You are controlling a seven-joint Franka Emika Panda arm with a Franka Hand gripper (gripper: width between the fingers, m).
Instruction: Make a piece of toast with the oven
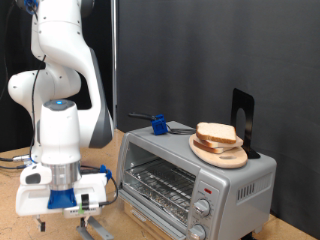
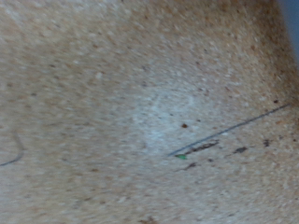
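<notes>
Closest to the lens in the wrist view is nothing but a speckled tan board [image 2: 140,112], the surface itself, crossed by a thin dark scratch; no fingers show there, so I get no help from it on the claw. In the exterior view the claw [image 1: 62,205] hangs low at the lower left of the frame, just above the surface [image 1: 15,160], and its fingertips show below the white and blue hand body. The claw is wide open, and I see nothing between its fingers.

My target, the piece of toast [image 1: 216,133], lies well apart from the claw, at the right of the frame. It is one of two slices stacked on a round wooden plate [image 1: 220,155] that sits on top of the oven [image 1: 195,178]. The oven door looks dropped open toward the lower part of the frame, with the wire rack [image 1: 160,180] showing bare.

I judge the slice light, soft and easily crushed, with a dry crumbly face. The firmer tan crust is where I would take it, pinching lightly across two opposite edges, since a hard squeeze would dent or tear it. Lying flat on its twin, the top slice offers little edge to catch.
</notes>
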